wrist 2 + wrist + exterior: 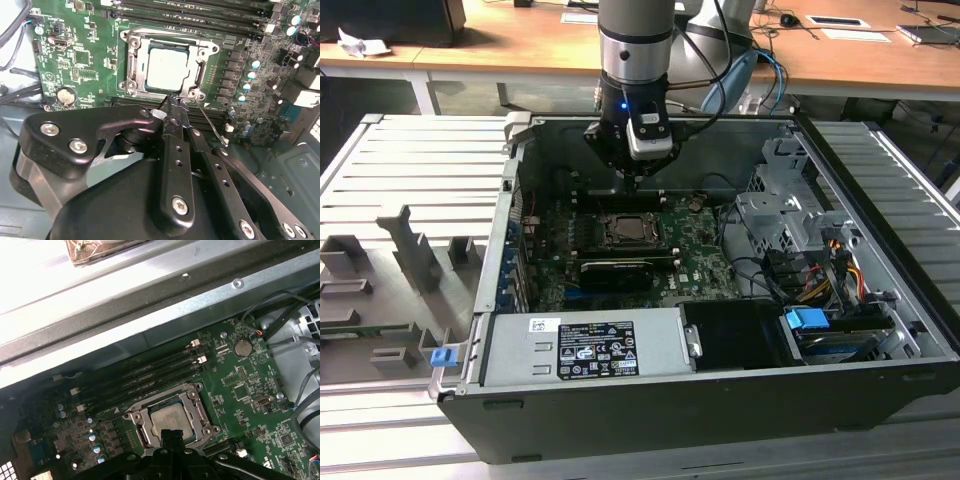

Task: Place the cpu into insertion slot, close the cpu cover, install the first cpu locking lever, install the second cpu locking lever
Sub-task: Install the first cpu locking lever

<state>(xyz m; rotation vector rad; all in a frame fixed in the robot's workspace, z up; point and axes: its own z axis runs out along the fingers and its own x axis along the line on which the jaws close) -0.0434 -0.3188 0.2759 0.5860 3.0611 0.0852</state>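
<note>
Cpu lies under the closed cover, mid-board. Gripper, fingers pressed together and apparently grasping nothing, hovers at the cover's edge beside a thin lever.

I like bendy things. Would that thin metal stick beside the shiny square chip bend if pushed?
Probably a bit springy: the stick is a very thin metal rod. It likely swings rather than slides, since one end sits at the frame around the chip. It looks smooth, so the pincer might slip off it.
</note>
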